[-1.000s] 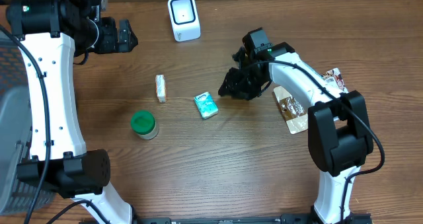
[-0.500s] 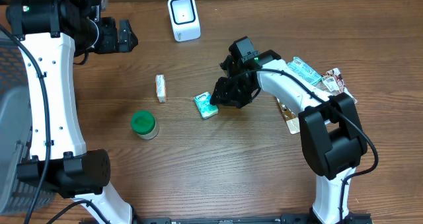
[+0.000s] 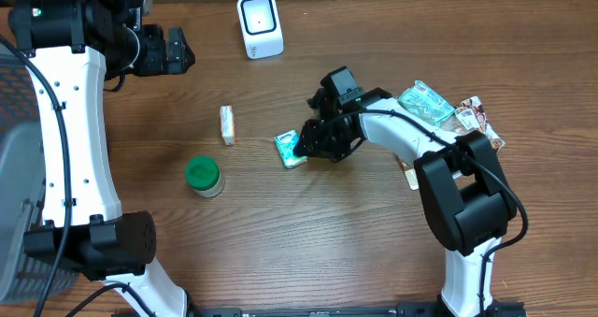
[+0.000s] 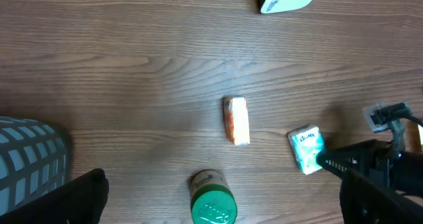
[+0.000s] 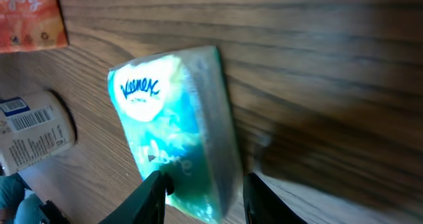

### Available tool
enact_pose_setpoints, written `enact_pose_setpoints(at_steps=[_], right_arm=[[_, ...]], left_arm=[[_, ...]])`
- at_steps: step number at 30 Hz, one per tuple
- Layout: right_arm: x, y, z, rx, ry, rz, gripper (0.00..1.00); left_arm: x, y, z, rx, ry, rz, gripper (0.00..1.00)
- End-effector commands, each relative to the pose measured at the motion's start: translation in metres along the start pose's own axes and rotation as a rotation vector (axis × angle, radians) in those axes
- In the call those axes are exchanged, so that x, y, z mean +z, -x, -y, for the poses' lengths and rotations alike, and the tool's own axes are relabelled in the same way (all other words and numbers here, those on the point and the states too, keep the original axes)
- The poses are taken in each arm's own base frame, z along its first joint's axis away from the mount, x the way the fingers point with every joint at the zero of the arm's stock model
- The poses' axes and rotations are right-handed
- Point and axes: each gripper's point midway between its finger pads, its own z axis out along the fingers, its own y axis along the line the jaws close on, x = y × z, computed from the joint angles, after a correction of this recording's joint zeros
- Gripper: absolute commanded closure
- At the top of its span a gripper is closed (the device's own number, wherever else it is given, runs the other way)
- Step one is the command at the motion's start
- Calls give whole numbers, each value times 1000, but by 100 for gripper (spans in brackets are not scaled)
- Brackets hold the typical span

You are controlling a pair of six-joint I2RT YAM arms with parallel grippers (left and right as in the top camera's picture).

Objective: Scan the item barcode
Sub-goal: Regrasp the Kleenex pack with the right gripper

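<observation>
Right wrist: right fingers [image 5: 151,197] straddle the tissue pack [image 5: 175,125] lying on the desk [image 5: 317,52]; cannot tell if pinched. Left fingers [image 4: 79,201] spread wide, idle. Lift and scanner [image 3: 259,24] pass remain.

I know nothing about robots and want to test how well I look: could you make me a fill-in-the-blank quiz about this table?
The jar has a ____ lid. The tissue pack is labelled ____. The pincer straddling that pack belongs to the ____ arm.
Missing words: green; Kleenex; right.
</observation>
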Motion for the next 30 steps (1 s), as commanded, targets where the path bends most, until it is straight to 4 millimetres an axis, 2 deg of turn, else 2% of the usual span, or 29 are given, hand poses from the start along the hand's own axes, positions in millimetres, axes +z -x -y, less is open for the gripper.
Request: enact_pose_setpoints(at_steps=[1,6,13,19,22,23,25,28,30], right_arm=[[4,-4,-2,1,0,-10,64],[10,-8,2,58,-4,-9,66],[12,-8,11,156,-48,9,81],[18,-10,10,156,-67,8,81],[20,-11,7,147,-64,9,81],[20,-10,7,147,-64,10,84],[20,-11,7,148,-60,7,96],[18,-11,-1,144,-22,-4,96],[10,-10,-13,104,53,-18,96]], left_arm=[[-12,3,2,33,1,35,0],[-12,3,2,32,2,35,1],[-12,3,2,33,2,35,0],[-12,3,2,33,1,35,0],[-12,3,2,33,1,35,0],[-12,3,2,32,2,35,0],[-12,3,2,33,1,35,0],[-12,3,2,33,1,35,1],[-12,3,2,33,1,35,0]])
